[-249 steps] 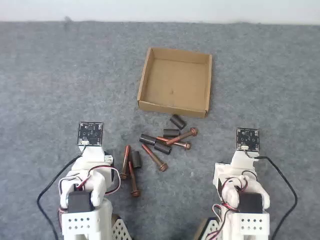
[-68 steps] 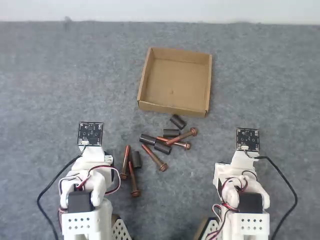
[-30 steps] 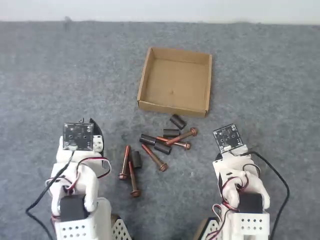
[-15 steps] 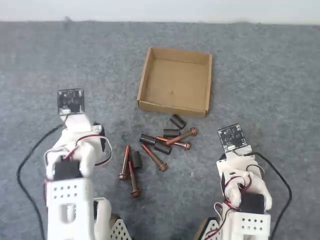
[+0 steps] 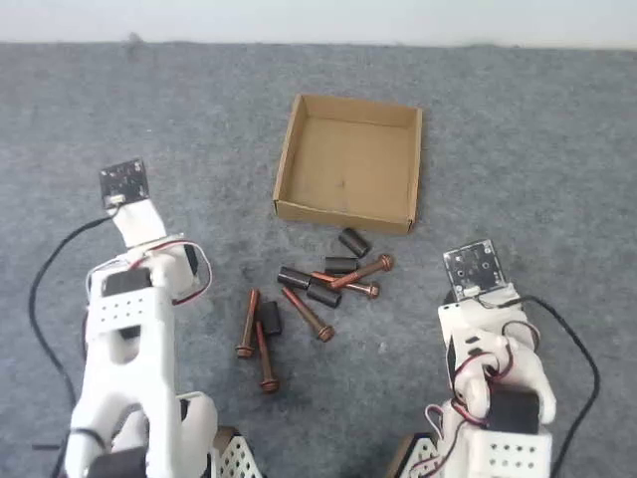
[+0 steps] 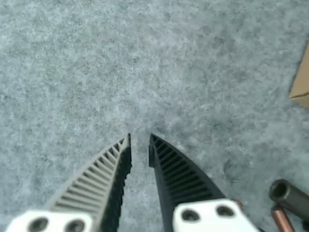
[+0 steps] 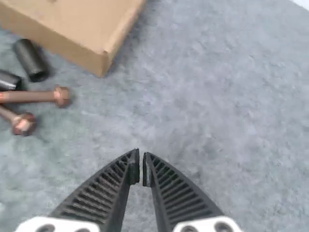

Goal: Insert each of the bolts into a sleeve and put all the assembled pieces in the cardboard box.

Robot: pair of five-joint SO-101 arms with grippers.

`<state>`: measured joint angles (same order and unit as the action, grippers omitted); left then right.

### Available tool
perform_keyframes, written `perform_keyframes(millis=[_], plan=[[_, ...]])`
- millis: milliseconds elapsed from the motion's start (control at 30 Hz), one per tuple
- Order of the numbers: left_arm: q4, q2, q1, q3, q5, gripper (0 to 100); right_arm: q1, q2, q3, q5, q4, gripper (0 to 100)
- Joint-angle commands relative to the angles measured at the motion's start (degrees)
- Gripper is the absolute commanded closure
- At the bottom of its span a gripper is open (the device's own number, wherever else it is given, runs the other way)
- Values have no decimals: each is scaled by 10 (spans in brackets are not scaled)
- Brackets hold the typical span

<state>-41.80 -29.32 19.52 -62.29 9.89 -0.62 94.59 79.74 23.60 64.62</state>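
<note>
Several copper bolts [image 5: 307, 313] and dark sleeves [image 5: 323, 294] lie loose on the grey carpet, just in front of the cardboard box [image 5: 295, 149], which holds nothing. My left gripper [image 6: 140, 140] hangs over bare carpet to the left of the pile, its fingers a narrow gap apart with nothing between them. One sleeve [image 6: 289, 193] and a bolt tip [image 6: 282, 217] show at the edge of the left wrist view. My right gripper [image 7: 140, 155] is shut and empty, over the carpet to the right of the pile. Near it lie a bolt [image 7: 36, 95], a sleeve [image 7: 30, 60] and the box corner [image 7: 99, 60].
The left arm [image 5: 124, 182] stands raised and stretched out at the left. The right arm [image 5: 473, 269] is raised at the right. Grey carpet runs all round the box, with a pale wall edge [image 5: 318, 20] at the far side.
The left arm has risen and swung forward and to the left, away from the pile. The right arm has turned slightly and edged forward. The bolts, sleeves and box have not moved.
</note>
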Motion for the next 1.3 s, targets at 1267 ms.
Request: perform_keyframes(millis=[1267], plan=[[31, 57, 42, 75, 38, 783, -459, -980, -602, -10, -110, 902]])
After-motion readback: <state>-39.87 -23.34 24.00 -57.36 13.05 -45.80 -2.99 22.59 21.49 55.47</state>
